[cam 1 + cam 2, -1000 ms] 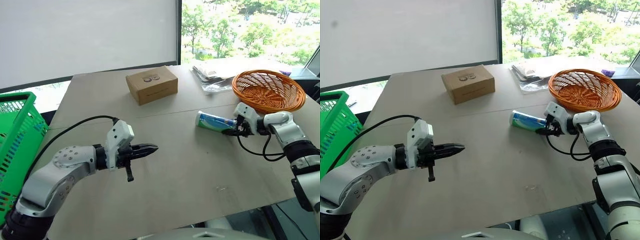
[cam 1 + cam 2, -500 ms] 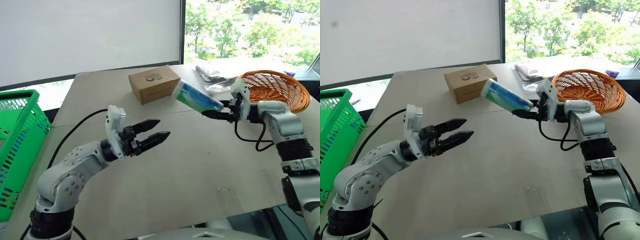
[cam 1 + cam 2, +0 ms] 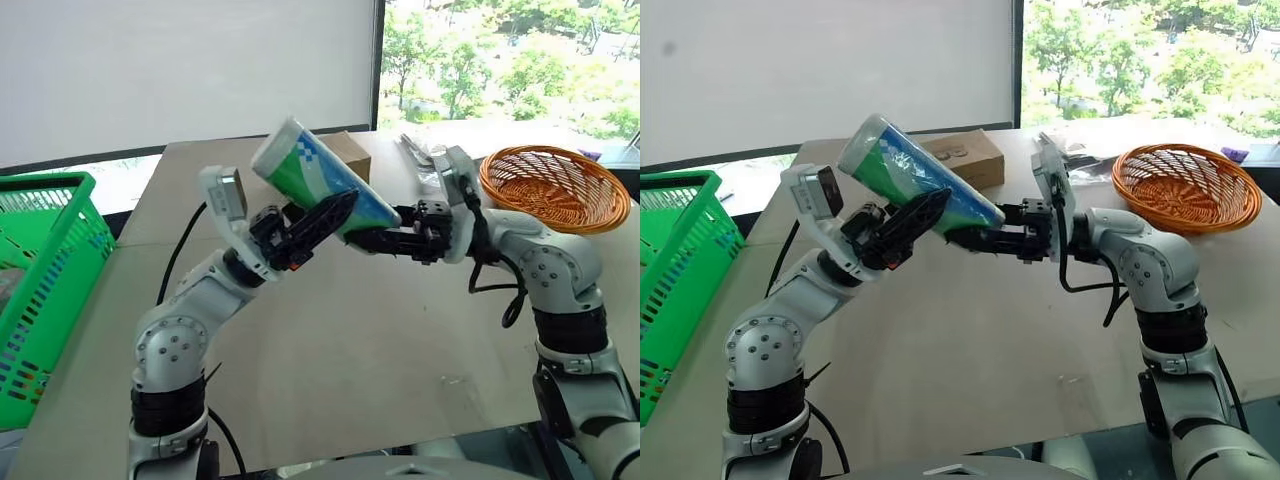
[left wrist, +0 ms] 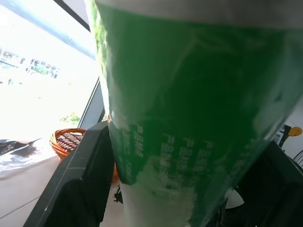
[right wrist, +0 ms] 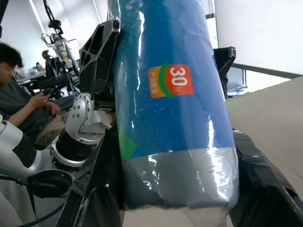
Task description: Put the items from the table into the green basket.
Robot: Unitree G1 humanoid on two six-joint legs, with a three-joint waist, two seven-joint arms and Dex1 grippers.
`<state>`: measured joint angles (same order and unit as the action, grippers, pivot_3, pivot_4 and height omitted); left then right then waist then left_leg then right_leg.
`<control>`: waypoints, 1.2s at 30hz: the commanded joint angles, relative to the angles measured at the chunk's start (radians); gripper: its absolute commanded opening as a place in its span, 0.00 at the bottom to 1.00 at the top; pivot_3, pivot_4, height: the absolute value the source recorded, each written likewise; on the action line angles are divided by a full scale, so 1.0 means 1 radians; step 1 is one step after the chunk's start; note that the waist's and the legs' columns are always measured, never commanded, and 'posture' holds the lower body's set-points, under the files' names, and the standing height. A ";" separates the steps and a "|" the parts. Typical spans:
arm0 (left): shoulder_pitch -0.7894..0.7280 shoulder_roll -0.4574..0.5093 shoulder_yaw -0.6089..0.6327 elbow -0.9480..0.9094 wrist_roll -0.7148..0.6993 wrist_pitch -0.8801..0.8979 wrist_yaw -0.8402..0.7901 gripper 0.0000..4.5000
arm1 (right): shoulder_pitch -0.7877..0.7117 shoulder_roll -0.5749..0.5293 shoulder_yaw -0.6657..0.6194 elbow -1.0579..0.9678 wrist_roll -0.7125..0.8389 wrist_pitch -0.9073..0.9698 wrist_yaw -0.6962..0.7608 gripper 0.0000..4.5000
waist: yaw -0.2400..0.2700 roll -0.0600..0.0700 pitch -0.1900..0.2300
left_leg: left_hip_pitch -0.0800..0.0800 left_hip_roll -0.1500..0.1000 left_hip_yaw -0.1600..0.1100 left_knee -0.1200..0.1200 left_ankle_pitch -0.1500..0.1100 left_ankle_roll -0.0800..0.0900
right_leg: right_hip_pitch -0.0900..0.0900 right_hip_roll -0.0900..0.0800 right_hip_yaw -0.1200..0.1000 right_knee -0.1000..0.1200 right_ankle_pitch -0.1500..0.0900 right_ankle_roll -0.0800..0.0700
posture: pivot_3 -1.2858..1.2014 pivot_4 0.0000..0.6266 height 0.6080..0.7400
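Observation:
The green-and-blue labelled cylinder (image 3: 315,180) hangs tilted in the air above the table (image 3: 400,330), white end up and to the left. My right gripper (image 3: 365,232) is shut on its lower end, and its fingers (image 5: 265,179) flank the silver-wrapped base. My left gripper (image 3: 335,200) reaches up from the left and takes the cylinder's middle, its fingers (image 4: 80,179) on both sides of the green label. The green basket (image 3: 45,182) stands at the far left, beside the table's edge.
A cardboard box (image 3: 350,155) sits at the table's back behind the cylinder, with clear plastic packets (image 3: 420,150) next to it. An orange wicker basket (image 3: 555,185) stands at the back right. A seated person (image 5: 19,94) is in the right wrist view.
My right gripper lifted the cylinder off the table and carried it left and up. My left gripper opened, rose to the right and is closing around the cylinder's middle.

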<state>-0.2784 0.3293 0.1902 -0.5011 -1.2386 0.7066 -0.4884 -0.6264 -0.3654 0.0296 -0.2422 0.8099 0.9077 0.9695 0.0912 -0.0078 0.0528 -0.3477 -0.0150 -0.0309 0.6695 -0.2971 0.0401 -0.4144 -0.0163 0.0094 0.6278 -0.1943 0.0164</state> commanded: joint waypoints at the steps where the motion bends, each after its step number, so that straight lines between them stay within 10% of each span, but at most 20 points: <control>1: -0.025 0.001 0.034 -0.013 -0.039 -0.036 0.013 0.50 | -0.010 -0.003 0.008 -0.055 0.040 0.001 0.006 0.43 | 0.000 0.000 0.000 | 0.000 0.000 0.000 0.000 0.000 0.000 | 0.000 0.000 0.000 0.000 0.000 0.000 | 0.58 0.00 1.00; 6: -0.020 0.005 0.027 -0.013 -0.028 -0.038 0.020 0.42 | -0.014 -0.006 0.010 -0.045 0.051 0.012 0.001 0.42 | 0.001 0.000 0.000 | 0.000 0.000 0.001 0.000 0.000 0.000 | 0.000 0.000 0.000 0.000 0.000 0.000 | 0.58 0.00 1.00; 11: -0.035 0.077 0.052 -0.006 0.061 -0.032 0.062 0.41 | 0.017 -0.091 0.024 -0.042 -0.012 -0.023 0.029 0.96 | 0.002 0.000 0.000 | 0.000 0.000 0.001 0.000 0.000 0.000 | 0.000 0.000 0.000 0.000 0.000 0.000 | 0.58 0.00 1.00; 18: -0.042 0.431 0.253 0.032 0.186 0.002 0.079 0.41 | -0.046 -0.206 -0.048 -0.055 0.036 -0.037 0.075 0.96 | -0.017 -0.001 0.002 | 0.000 0.001 0.002 -0.001 0.000 0.000 | -0.001 0.002 -0.001 -0.001 -0.003 -0.003 | 0.58 0.00 1.00; 25: 0.113 0.927 0.195 0.336 0.797 -0.029 0.104 0.41 | -0.135 -0.162 -0.092 -0.106 0.199 0.010 0.046 0.96 | -0.026 0.001 0.002 | 0.002 0.001 0.002 -0.005 0.000 0.000 | -0.001 0.003 -0.004 -0.001 -0.005 0.000 | 0.59 0.00 1.00; 36: 0.113 0.927 0.316 0.599 1.086 0.034 0.278 0.41 | -0.092 -0.163 -0.077 -0.098 0.191 -0.048 0.076 0.96 | 0.011 -0.008 -0.001 | -0.017 -0.001 -0.004 -0.004 0.001 -0.003 | -0.018 -0.014 -0.012 0.000 0.000 0.000 | 0.60 0.00 1.00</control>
<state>-0.1452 1.2396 0.4357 0.0818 -0.2007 0.7588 -0.2373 -0.7149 -0.5196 -0.0282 -0.3320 0.9935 0.8848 1.0387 0.1026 -0.0157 0.0519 -0.3657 -0.0161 -0.0351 0.6650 -0.2947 0.0348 -0.4325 -0.0307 -0.0025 0.6274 -0.1944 0.0162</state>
